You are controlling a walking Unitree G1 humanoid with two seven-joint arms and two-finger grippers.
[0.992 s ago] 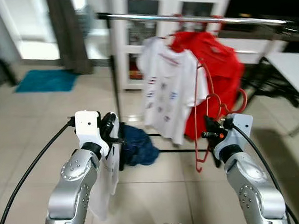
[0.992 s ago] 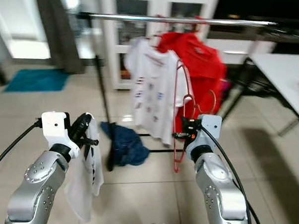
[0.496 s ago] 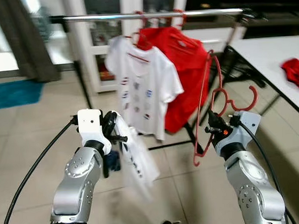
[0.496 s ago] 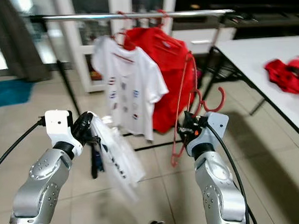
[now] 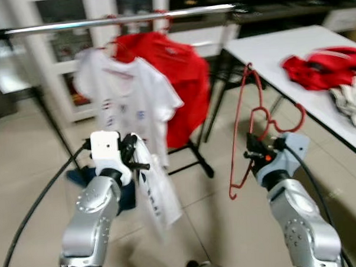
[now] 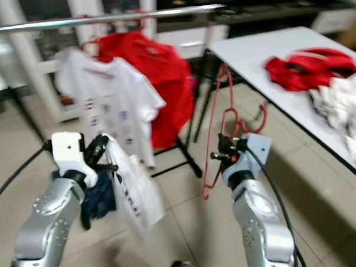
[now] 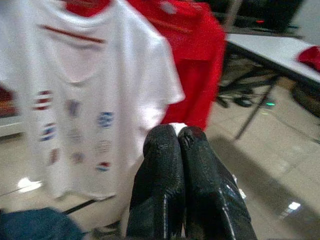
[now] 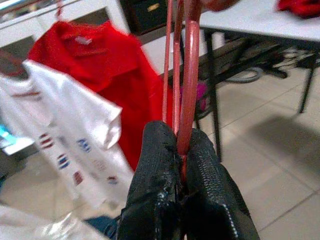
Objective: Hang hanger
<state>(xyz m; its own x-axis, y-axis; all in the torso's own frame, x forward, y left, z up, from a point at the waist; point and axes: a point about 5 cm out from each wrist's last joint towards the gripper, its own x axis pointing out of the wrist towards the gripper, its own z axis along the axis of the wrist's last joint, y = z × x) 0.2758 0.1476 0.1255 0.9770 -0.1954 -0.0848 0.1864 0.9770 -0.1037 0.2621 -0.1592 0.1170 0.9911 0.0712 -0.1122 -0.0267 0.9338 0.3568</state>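
Observation:
My right gripper (image 5: pixel 251 155) is shut on a red wire hanger (image 5: pixel 246 107), which I hold upright in front of me; the same hanger (image 8: pixel 185 75) rises from between the fingers in the right wrist view. My left gripper (image 5: pixel 138 160) is shut on a white garment (image 5: pixel 154 193) that hangs down from it, a scrap of the white garment (image 7: pixel 175 126) showing at the fingertips. Ahead, a metal clothes rail (image 5: pixel 120 19) carries a white printed T-shirt (image 5: pixel 120 103) and a red shirt (image 5: pixel 175 80) on hangers.
A white table (image 5: pixel 281 52) stands at the right with red clothes (image 5: pixel 320 65) and white clothes (image 5: pixel 354 105) on it. A dark blue garment (image 6: pixel 98 199) lies on the tiled floor near the rack's foot. White cabinets (image 5: pixel 74 49) stand behind the rail.
The whole picture has shifted left as the camera turned right, bringing the table and its clothes into view. Both grippers keep their hold on the hanger and the white garment.

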